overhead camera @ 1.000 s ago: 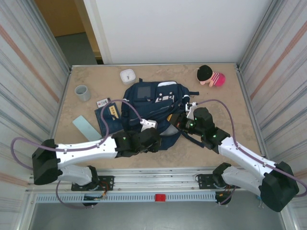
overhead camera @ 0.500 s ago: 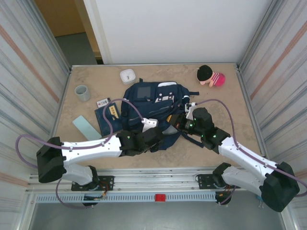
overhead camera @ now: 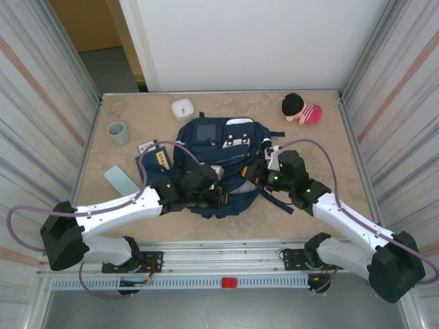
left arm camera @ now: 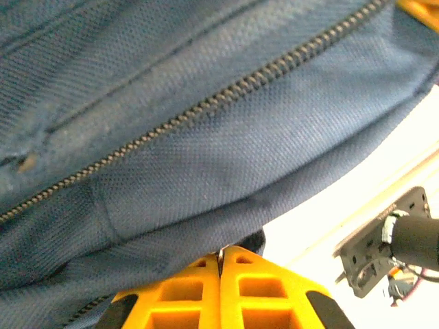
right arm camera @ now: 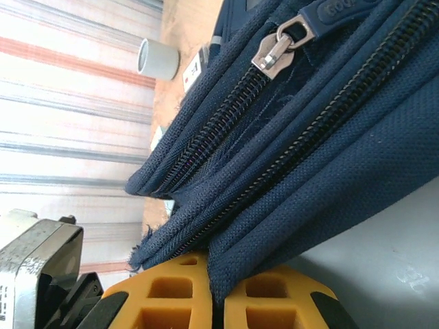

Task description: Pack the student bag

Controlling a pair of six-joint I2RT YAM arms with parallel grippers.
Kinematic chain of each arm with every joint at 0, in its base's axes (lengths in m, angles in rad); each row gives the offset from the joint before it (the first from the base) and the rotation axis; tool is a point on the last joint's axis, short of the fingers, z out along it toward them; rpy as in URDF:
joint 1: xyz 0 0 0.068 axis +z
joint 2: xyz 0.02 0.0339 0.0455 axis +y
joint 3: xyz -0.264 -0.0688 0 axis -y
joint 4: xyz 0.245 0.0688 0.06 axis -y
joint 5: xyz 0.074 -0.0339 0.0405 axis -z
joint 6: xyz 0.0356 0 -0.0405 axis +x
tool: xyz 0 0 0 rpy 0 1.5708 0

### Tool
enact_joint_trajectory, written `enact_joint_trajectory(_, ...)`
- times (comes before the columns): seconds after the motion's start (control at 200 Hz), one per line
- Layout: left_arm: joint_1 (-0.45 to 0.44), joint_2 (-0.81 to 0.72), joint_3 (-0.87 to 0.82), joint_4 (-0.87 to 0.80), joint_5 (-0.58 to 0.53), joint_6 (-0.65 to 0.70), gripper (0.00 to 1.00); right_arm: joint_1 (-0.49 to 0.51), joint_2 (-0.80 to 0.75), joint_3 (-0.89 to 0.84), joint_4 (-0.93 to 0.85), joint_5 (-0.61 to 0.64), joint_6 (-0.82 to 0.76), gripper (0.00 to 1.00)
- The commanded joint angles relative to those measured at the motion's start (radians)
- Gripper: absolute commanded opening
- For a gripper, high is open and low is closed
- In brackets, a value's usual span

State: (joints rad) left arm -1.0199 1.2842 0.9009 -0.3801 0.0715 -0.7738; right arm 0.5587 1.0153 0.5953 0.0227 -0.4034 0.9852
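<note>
**Taking hold of the bag's near end, packing not yet begun**

Found the student bag point(overhead camera: 226, 147) lying flat in the middle of the desk point(overhead camera: 322, 147), front pocket up, near end toward the arm bases.

Right side: placed the right gripper point(overhead camera: 259, 177) at the bag's near right corner. Seen from the wrist, pinching a fold of navy cloth between the yellow fingers, right beside a run of zip teeth. Noted the zipper pull point(right arm camera: 281, 42) higher up the same seam, untouched.

Left side: placed the left gripper point(left arm camera: 221, 264) at the bag's near edge, fingers pressed together right under the hem. Cannot tell whether any cloth is caught between them.

Spotted loose things around the bag: a grey cup point(overhead camera: 118, 132) well apart from it, a white tub right by its far left corner, a small navy book point(overhead camera: 154, 164) just beside its left flank, a pale blue card point(overhead camera: 121, 181) near that, a doll point(overhead camera: 302, 108) off at the far right.

Judged as the opening step: getting a hold on both sides of the mouth so as to spread the main compartment. Probably early in the task, going by the things lying outside.

Next move: draw the two holds apart and slightly up, once the right gripper has let go and gripped again. Check the left hold first; if empty, part the fingers and bite deeper into the hem. Beware dragging the whole bag toward the near edge instead of opening it.
</note>
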Motion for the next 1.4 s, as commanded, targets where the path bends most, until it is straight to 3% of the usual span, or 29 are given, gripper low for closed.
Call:
enact_joint_trajectory(0.0,0.027,-0.030,0.025,-0.085,0.094,0.143,0.00,-0.040,-0.009,0.061,-0.016,-0.101,-0.079,0.07)
enact_joint_trajectory(0.105,0.045,-0.022,0.055,-0.176,0.129,0.268,0.00,-0.058,-0.008,0.098,-0.089,-0.137,-0.149,0.07)
enact_joint_trajectory(0.261,0.058,-0.006,0.107,-0.339,0.005,0.401,0.00,-0.096,-0.008,0.124,-0.166,-0.197,-0.200,0.04)
enact_joint_trajectory(0.461,0.132,-0.072,0.034,-0.273,0.013,0.426,0.00,-0.291,-0.066,0.100,-0.189,-0.326,-0.178,0.06)
enact_joint_trajectory(0.556,0.132,-0.094,0.016,-0.175,0.088,0.392,0.00,-0.297,-0.110,0.018,-0.076,-0.320,-0.041,0.32)
enact_joint_trajectory(0.601,0.132,-0.095,0.007,-0.120,0.114,0.358,0.00,-0.261,-0.144,-0.067,0.055,-0.282,0.076,0.49)
enact_joint_trajectory(0.656,0.131,-0.091,0.000,-0.058,0.147,0.323,0.00,-0.208,-0.179,-0.136,0.155,-0.205,0.166,0.61)
enact_joint_trajectory(0.877,0.112,-0.060,0.021,0.039,0.204,0.268,0.00,0.018,-0.263,-0.227,0.184,0.127,0.323,0.79)
enact_joint_trajectory(0.977,0.092,-0.049,0.027,0.061,0.206,0.262,0.00,0.080,-0.246,-0.241,0.213,0.201,0.340,0.80)
enact_joint_trajectory(1.127,0.063,-0.033,0.030,0.084,0.206,0.249,0.00,0.117,-0.172,-0.231,0.254,0.209,0.349,0.76)
enact_joint_trajectory(1.152,0.056,-0.031,0.029,0.087,0.206,0.248,0.00,0.126,-0.158,-0.227,0.266,0.213,0.351,0.73)
enact_joint_trajectory(1.313,0.047,-0.035,0.024,0.017,0.138,0.285,0.00,0.084,-0.121,-0.158,0.180,0.151,0.255,0.26)
enact_joint_trajectory(1.398,0.062,-0.055,0.004,-0.045,0.095,0.335,0.00,-0.006,-0.135,-0.116,0.092,0.041,0.197,0.16)
